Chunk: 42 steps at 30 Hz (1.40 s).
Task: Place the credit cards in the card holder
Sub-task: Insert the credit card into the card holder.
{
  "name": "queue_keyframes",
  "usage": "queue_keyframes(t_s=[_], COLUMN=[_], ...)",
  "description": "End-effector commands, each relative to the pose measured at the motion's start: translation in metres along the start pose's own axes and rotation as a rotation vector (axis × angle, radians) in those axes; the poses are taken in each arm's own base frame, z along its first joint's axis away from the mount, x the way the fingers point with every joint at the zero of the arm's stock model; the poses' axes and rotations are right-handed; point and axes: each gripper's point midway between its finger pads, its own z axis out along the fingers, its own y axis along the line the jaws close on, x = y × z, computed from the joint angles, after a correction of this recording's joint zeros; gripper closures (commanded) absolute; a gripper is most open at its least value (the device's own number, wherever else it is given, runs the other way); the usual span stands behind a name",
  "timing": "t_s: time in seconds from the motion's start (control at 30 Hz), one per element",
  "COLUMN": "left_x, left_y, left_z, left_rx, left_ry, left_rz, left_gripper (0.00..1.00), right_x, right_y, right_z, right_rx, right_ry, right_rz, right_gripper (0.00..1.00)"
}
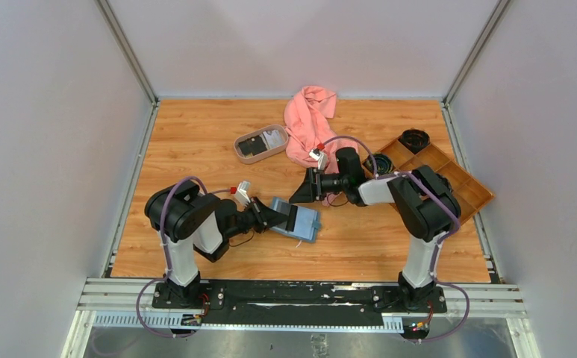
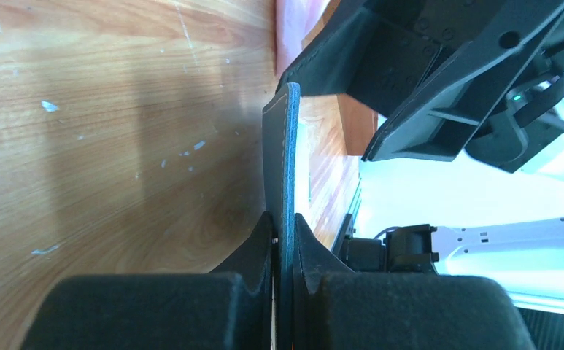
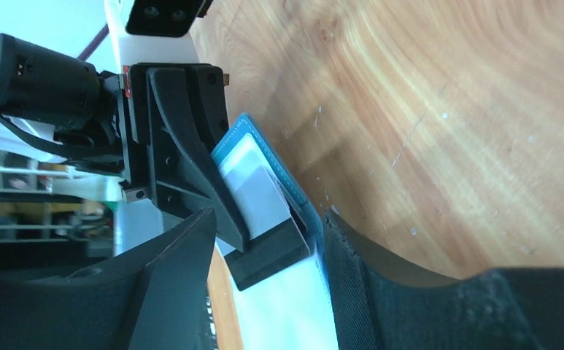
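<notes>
Left wrist view shows left end effector clamped on card holder flap; right end effector spread apart.

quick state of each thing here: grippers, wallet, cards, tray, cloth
left gripper: shut on a flap of the teal-blue bifold card holder
card holder: open
right gripper: open, jaws either side of a black plastic card
black plastic card: standing in the holder, sticking out
oval beige tray: holds a second black card and a pale grey-white card
pink cloth: crumpled
</notes>
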Motion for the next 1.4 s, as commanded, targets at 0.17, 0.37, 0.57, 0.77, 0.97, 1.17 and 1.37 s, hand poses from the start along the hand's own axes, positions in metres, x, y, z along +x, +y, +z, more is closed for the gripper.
queue_keyframes(t_s=[0.17, 0.37, 0.57, 0.77, 0.97, 1.17, 1.37], left_x=[-0.003, -0.005, -0.010, -0.011, -0.010, -0.008, -0.004], left_y=[-0.021, -0.018, -0.018, -0.014, -0.011, -0.008, -0.001], left_z=[0.001, 0.004, 0.005, 0.006, 0.009, 0.010, 0.010], left_rx=[0.084, 0.077, 0.074, 0.059, 0.055, 0.048, 0.033], left_ry=[-0.014, -0.023, -0.046, -0.054, -0.044, -0.035, -0.015], left_rz=[0.093, 0.108, 0.120, 0.119, 0.116, 0.110, 0.100], left_gripper=[1.00, 1.00, 1.00, 1.00, 0.98, 0.93, 0.87], right_x=[0.008, 0.030, 0.039, 0.041, 0.042, 0.044, 0.043], right_y=[0.011, 0.017, 0.017, 0.003, -0.008, -0.016, -0.012], right_z=[-0.034, -0.039, -0.026, -0.021, -0.012, -0.002, 0.005], right_rx=[0.059, 0.039, 0.003, 0.110, 0.118, 0.106, 0.067], right_ry=[0.201, 0.252, 0.189, 0.143, 0.128, 0.122, 0.119], right_rz=[-0.414, -0.305, -0.047, 0.148, 0.250, 0.323, 0.352], right_gripper=[0.40, 0.67, 0.72, 0.61, 0.57, 0.57, 0.57])
